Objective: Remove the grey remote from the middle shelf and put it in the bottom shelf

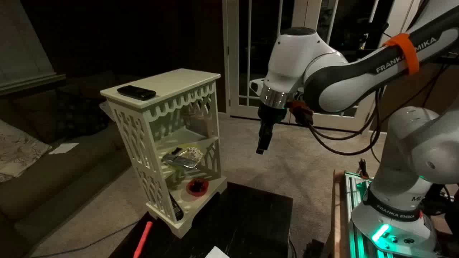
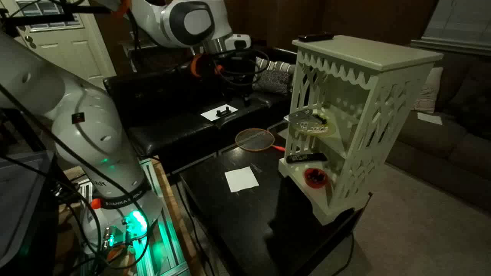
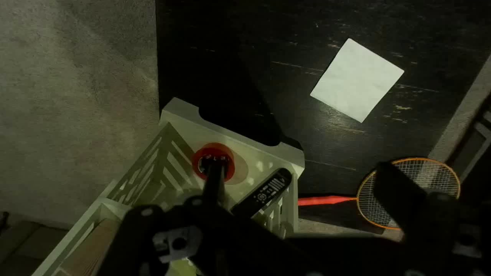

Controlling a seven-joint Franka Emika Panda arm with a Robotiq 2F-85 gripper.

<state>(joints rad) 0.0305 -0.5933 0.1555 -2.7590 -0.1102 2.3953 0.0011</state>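
Observation:
The cream-white rack [image 1: 211, 107] stands on the dark table. Its middle shelf [image 1: 184, 138] bears a yellow plate [image 2: 330, 128] with a silver packet and a small dark item. No plainly grey remote shows there. A dark remote with grey buttons [image 3: 264, 193] lies on the bottom shelf [image 2: 301, 180], against one lattice side; it shows in both exterior views. A red bowl [image 3: 213, 151] of dark items sits beside it. My gripper [image 1: 263, 147] is in the air in front of the rack, apart from it. In the wrist view, its fingers [image 3: 301, 168] are wide apart with nothing held.
A black remote-like device [image 1: 136, 92] lies on the rack's top board [image 2: 368, 50]. A racket [image 3: 408, 191] with a red handle lies beside the rack. White paper [image 2: 241, 179] lies on the dark table [image 2: 215, 199]. A black sofa [image 2: 161, 119] stands behind.

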